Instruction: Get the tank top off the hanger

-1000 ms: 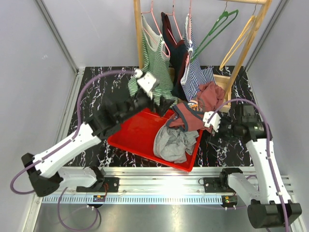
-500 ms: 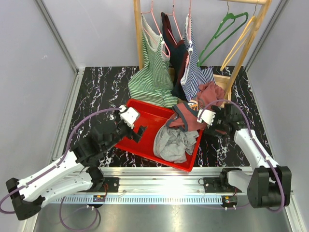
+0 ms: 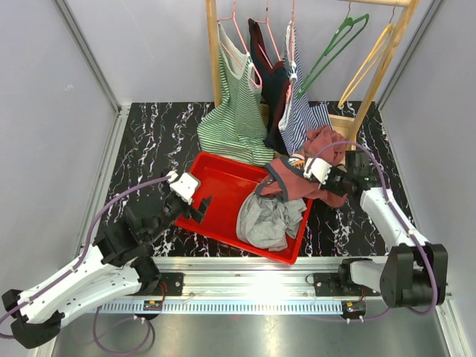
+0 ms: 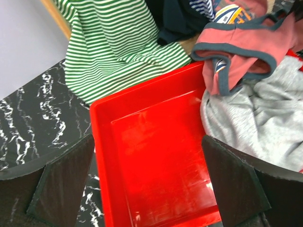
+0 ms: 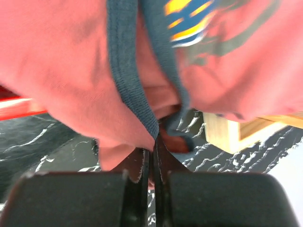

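Your left hand (image 4: pixel 147 189) gapes wide over the tray (image 3: pixel 223 195), your right hand (image 5: pixel 150 158) pinches the pink top (image 5: pixel 61 61), and the green tank top (image 3: pixel 236 104) hangs on its hanger (image 3: pixel 239 31), probably light, limp and best grasped at a strap.

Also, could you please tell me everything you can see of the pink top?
The pink top is a salmon, soft-looking knit with slate-blue trim along its openings and a yellow-and-blue print. It is on no hanger: it lies crumpled over the far right corner of the red tray, overlaps a grey garment and spills toward the rack base. The right gripper is shut on its trimmed edge.
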Robot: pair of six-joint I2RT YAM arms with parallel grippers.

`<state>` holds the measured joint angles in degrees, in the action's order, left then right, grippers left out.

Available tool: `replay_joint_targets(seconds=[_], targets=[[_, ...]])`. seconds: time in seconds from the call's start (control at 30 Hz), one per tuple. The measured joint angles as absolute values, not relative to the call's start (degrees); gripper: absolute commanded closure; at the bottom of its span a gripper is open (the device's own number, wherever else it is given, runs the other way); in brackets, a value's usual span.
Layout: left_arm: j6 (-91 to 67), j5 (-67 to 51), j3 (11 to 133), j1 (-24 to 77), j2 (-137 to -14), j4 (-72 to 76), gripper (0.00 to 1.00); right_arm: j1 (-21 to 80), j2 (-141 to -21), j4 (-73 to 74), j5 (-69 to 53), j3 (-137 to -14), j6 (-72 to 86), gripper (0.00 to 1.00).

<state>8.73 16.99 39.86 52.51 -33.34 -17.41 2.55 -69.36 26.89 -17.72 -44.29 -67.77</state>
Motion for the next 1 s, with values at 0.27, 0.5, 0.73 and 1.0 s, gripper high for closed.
replay_joint_targets(seconds=[0.27,0.5,0.73,1.0], targets=[[10.7,18.0,37.8,52.5,-31.9,-17.9,0.01,2.5,-65.2,45.1,-27.2,-69.2,-60.9,1.0],[11.2,18.3,37.8,52.5,-31.9,-17.8,0.01,2.5,-66.1,60.4,-36.6,-92.2,-54.9,1.0],[11.3,19.5,37.6,52.5,-31.1,-17.8,0.01,2.5,-73.0,59.8,-44.2,-116.8,-34.5,1.0],[11.7,21.2,36.9,52.5,-30.3,-17.8,0.01,2.1,-79.3,44.8,-55.6,-131.9,-5.6,1.0]])
